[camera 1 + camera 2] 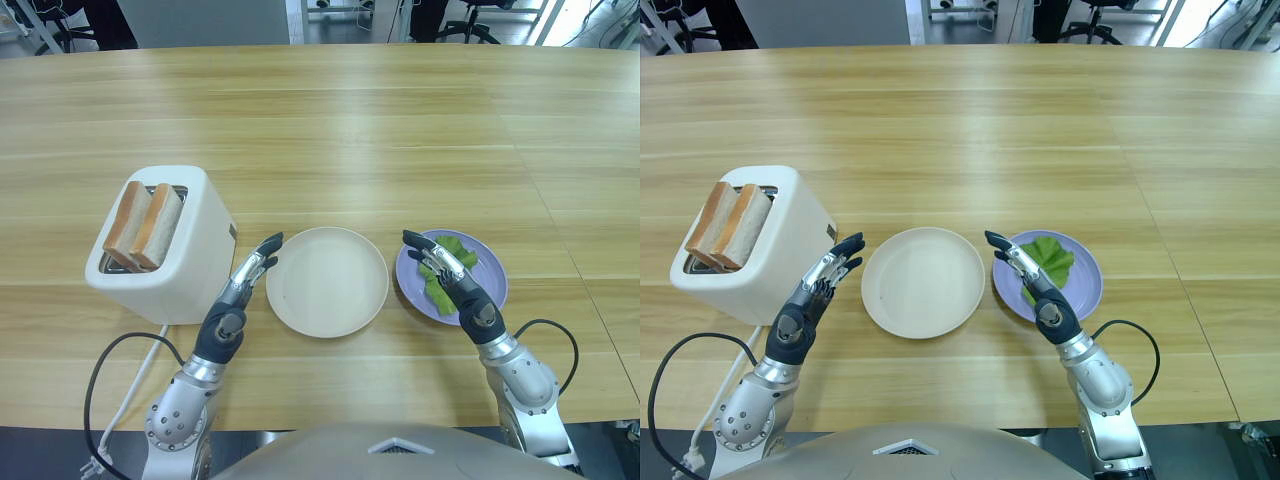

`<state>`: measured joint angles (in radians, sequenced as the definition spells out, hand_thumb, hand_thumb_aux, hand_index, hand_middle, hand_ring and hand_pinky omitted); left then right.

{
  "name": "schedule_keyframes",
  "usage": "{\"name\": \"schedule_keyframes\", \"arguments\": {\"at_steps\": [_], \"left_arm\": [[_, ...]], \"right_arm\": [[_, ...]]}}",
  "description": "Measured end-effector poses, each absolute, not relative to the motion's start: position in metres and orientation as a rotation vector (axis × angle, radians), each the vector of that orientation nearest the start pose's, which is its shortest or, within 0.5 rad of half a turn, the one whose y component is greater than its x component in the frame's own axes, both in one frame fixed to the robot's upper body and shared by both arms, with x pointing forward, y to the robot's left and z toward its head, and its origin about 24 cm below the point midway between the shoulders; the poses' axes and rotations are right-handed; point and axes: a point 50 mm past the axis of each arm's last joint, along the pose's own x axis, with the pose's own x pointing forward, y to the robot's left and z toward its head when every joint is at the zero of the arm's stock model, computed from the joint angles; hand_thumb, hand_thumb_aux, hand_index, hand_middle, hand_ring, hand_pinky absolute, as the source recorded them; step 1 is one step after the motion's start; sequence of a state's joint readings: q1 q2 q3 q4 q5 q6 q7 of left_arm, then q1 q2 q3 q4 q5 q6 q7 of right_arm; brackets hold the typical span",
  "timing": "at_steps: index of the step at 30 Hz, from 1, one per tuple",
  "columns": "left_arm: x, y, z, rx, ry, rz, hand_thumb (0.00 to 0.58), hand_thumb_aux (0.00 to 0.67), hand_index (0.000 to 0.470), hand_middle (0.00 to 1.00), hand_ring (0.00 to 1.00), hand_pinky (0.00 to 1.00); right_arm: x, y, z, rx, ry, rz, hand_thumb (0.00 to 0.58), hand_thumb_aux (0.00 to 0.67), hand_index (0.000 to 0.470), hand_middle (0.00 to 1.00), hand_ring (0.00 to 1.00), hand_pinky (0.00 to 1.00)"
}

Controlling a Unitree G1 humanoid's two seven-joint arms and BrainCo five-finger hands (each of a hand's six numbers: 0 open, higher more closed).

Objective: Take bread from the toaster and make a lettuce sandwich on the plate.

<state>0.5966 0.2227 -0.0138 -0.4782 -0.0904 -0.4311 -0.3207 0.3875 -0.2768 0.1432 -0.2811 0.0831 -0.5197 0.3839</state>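
1. Bread, two pale slices with brown crusts (145,225), is standing upright in the slots of a white, rounded, box-shaped toaster (195,275). The slices are sitting side by side, with their upper halves sticking out above the top.
2. That toaster is sitting on a long, light wooden bench (350,130), at 9 o'clock from a round cream plate (327,281) and near it without touching.
3. The cream plate is lying flat close to the bench's near edge, roughly in the middle of the view.
4. A round purple plate (495,280) is lying at 3 o'clock from the cream plate, their rims just beside each other. Green lettuce leaves (1050,255) are resting on it in a loose pile.
5. The left robot hand (243,285) is hanging in the gap between toaster and cream plate, at the cream plate's 9 o'clock. Its fingers are stretching out straight toward 1 o'clock and gripping nothing, with the tips close to the cream rim.
6. The right robot hand (455,280) is hanging over the purple plate and partly covering the lettuce. Its fingers are stretching out flat toward 11 o'clock and clasping nothing. It is not touching the leaves.
7. A white power cord (140,375) is trailing from the toaster toward 6 o'clock, off the bench edge.
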Motion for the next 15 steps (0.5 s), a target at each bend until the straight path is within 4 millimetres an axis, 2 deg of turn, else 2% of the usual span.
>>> {"name": "schedule_keyframes", "arguments": {"at_steps": [12, 13, 15], "left_arm": [[0.131, 0.174, 0.083, 0.208, -0.294, -0.307, 0.000, 0.000, 0.000, 0.00, 0.00, 0.00], [0.131, 0.177, 0.086, 0.239, -0.305, -0.286, 0.000, 0.000, 0.000, 0.00, 0.00, 0.00], [0.135, 0.193, 0.107, 0.336, -0.387, -0.179, 0.000, 0.000, 0.000, 0.00, 0.00, 0.00]], "right_arm": [[0.162, -0.149, 0.068, -0.186, -0.356, 0.520, 0.000, 0.000, 0.000, 0.00, 0.00, 0.00], [0.162, -0.149, 0.069, -0.186, -0.358, 0.520, 0.000, 0.000, 0.000, 0.00, 0.00, 0.00], [0.163, -0.149, 0.070, -0.188, -0.363, 0.520, 0.000, 0.000, 0.000, 0.00, 0.00, 0.00]]}}
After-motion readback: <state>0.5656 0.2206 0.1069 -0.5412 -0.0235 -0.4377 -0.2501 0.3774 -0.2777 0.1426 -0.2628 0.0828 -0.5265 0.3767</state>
